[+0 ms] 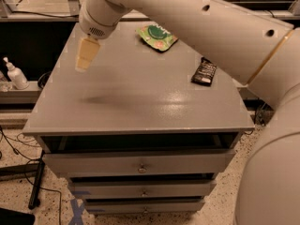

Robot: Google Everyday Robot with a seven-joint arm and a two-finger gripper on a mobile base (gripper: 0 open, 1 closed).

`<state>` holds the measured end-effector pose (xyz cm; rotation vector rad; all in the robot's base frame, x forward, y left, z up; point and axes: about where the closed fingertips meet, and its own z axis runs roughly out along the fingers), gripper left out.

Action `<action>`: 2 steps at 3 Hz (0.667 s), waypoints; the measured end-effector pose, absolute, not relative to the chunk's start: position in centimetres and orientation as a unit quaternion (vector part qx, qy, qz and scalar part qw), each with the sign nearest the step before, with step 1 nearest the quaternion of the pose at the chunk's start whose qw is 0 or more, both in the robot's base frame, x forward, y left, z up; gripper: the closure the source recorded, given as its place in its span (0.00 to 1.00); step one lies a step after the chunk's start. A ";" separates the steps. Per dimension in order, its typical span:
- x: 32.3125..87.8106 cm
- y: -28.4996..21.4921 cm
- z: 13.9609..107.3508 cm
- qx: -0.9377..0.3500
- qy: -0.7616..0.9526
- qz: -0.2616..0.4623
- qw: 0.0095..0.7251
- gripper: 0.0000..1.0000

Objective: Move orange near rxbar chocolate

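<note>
The rxbar chocolate (204, 72), a flat dark bar with pale lettering, lies on the right side of the grey cabinet top (140, 102). The orange does not show; the arm's wrist covers the far left corner of the top. My gripper (85, 59) hangs from the wrist above the left part of the top, pointing down and a little left, far to the left of the bar. A dark shadow lies on the top below it.
A green snack pouch (157, 36) lies at the back middle of the top. The cabinet has drawers (140, 165) at the front. A white pump bottle (14, 74) stands on a low shelf to the left. My large arm spans the upper right.
</note>
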<state>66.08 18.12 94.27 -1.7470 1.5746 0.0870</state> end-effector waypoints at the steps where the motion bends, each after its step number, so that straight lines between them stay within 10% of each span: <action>1: 67.4 18.0 94.1 -0.666 0.631 0.020 0.397 0.00; 2: 71.7 17.8 93.5 -0.628 0.654 0.000 0.422 0.00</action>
